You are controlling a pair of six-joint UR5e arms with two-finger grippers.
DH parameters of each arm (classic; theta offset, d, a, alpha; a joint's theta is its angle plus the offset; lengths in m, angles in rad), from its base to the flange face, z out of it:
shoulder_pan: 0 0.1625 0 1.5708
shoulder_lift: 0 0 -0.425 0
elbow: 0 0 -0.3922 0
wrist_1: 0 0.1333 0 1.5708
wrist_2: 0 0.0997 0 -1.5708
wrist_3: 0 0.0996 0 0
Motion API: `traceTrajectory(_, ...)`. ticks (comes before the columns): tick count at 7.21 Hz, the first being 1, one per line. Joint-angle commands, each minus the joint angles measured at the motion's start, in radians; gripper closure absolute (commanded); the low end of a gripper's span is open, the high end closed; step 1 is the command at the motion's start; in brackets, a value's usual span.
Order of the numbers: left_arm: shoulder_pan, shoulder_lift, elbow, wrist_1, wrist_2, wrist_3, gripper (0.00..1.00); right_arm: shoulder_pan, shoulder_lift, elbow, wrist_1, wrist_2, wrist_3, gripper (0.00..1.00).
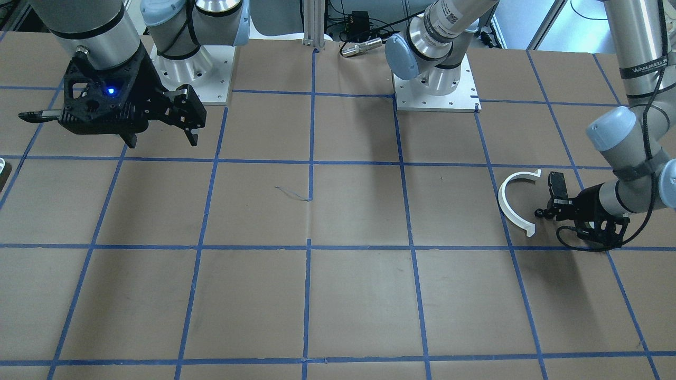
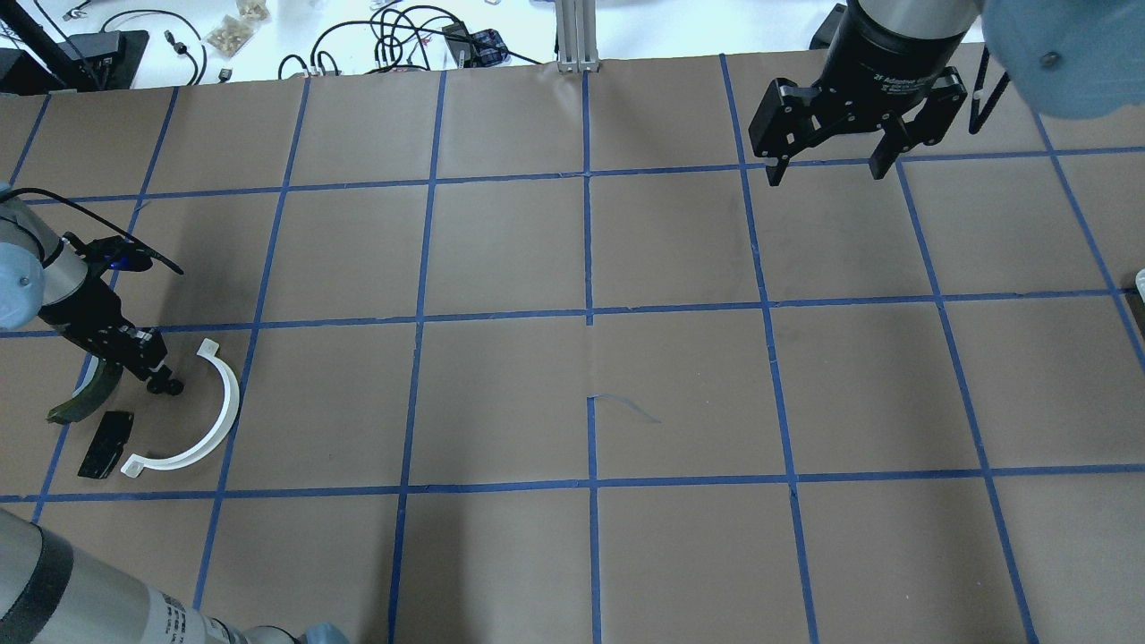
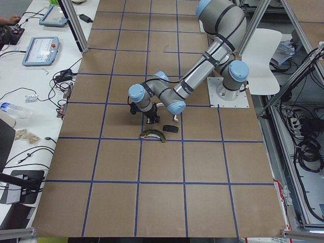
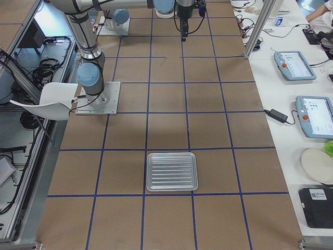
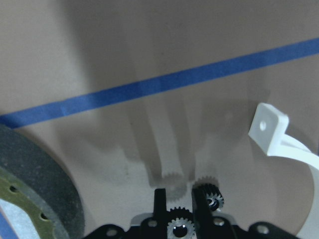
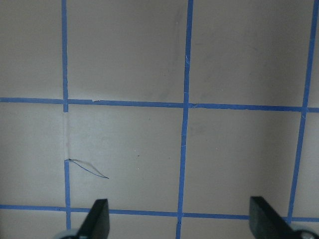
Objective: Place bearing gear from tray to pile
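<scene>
My left gripper (image 2: 159, 377) is low over the table at the pile, opening around the small dark bearing gear (image 5: 178, 227). A second toothed wheel (image 5: 212, 197) shows beside one finger. The gear (image 1: 539, 212) is just at the paper; I cannot tell whether it touches. The pile holds a white half-ring (image 2: 221, 394), a black pad (image 2: 106, 443) and a dark curved brake-shoe piece (image 2: 88, 400). The gear is between the shoe and the half-ring. My right gripper (image 2: 827, 170) is open and empty, high over the far side. The metal tray (image 4: 171, 154) looks empty.
The table is brown paper with a blue tape grid. The half-ring's end tab (image 5: 269, 128) lies just right of my left fingers and the brake shoe (image 5: 30, 179) just to their left. Cables and boxes lie beyond the far table edge (image 2: 358, 45).
</scene>
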Motion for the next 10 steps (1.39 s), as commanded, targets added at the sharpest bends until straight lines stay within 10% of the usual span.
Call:
traceTrajectory(1, 0.000, 0.001, 0.008, -0.001, 0.002, 0.001, 0.25, 0.000, -0.001, 0.000, 0.000, 0.001, 0.002, 0.00)
traceTrajectory(4, -0.020, 0.037, 0.072, -0.033, 0.017, -0.040, 0.19, 0.000, -0.001, 0.000, 0.002, 0.001, 0.000, 0.00)
traceTrajectory(10, -0.340, 0.195, 0.455, -0.507, -0.055, -0.515, 0.00, 0.000, 0.000, -0.008, -0.005, -0.003, 0.012, 0.00)
